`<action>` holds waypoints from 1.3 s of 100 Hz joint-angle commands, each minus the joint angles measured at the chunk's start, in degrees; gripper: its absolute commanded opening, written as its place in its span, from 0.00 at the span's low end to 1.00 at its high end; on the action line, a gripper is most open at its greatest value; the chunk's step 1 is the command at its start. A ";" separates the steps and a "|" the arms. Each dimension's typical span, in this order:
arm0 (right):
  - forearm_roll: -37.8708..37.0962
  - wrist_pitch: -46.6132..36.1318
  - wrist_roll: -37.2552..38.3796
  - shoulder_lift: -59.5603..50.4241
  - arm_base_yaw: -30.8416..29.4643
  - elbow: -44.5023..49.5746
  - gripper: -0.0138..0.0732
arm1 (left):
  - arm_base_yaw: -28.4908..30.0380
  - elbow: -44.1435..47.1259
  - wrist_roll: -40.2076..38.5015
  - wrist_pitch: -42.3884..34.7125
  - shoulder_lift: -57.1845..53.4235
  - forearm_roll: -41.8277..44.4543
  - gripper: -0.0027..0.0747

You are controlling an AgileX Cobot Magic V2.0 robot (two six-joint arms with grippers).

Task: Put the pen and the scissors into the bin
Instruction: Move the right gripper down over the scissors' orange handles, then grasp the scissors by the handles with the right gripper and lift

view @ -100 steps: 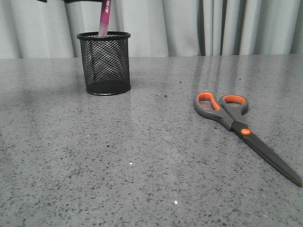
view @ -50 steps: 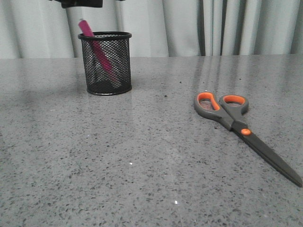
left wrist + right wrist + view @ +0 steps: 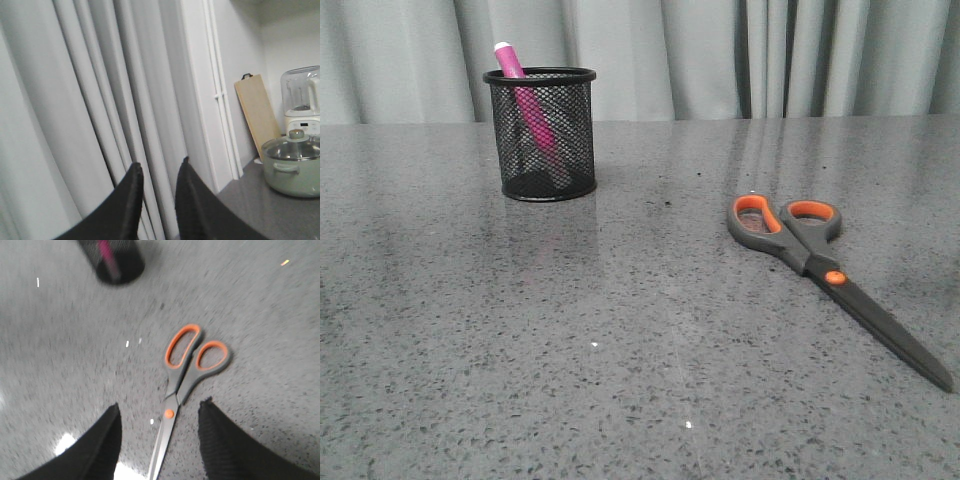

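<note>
1. The slim magenta pen with a white tip (image 3: 525,100) leaned inside the round black wire-mesh bin (image 3: 542,135), its tip poking above the rim.
2. The large grey-and-orange scissors (image 3: 825,274) lay flat and closed on the speckled grey desk (image 3: 600,340), well apart from the bin.
3. The right hand (image 3: 159,412) hung part open above the scissors, whose blades ran between its fingers, untouched.
4. The left hand (image 3: 156,172), fingers slightly parted and holding nothing, faced pale curtains (image 3: 75,100), with neither task item near it.
</note>
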 commanded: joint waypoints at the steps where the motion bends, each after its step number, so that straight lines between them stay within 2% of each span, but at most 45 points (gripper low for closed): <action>1: -3.86 -0.92 0.39 5.21 2.63 -3.45 0.52 | -0.51 0.50 -1.93 -2.03 -7.23 1.39 0.21; 14: -4.52 -0.92 3.66 11.65 3.36 -3.68 0.55 | -0.51 5.60 -3.81 -7.96 -16.59 2.72 0.21; 30: -4.32 -0.36 4.58 18.38 3.36 -4.47 0.62 | -0.51 13.05 -3.81 -14.45 -27.23 2.72 0.21; 46: -4.19 3.19 5.63 24.25 4.14 -8.85 0.62 | -0.51 19.01 -3.81 -16.55 -32.31 2.62 0.21; 74: -8.02 9.98 10.39 33.02 5.86 -14.00 0.62 | -0.51 20.47 -5.47 -16.43 -32.98 1.87 0.21; 115: -8.14 5.90 13.13 37.78 5.86 -14.04 0.62 | -0.51 20.47 -5.47 -16.32 -32.98 1.87 0.21; 124: -8.14 5.91 13.13 39.05 5.86 -14.13 0.56 | -0.51 20.47 -5.47 -16.32 -32.98 1.87 0.21; 130: -8.19 6.11 13.13 39.79 5.86 -14.13 0.47 | -0.51 20.47 -5.47 -16.32 -32.98 1.87 0.21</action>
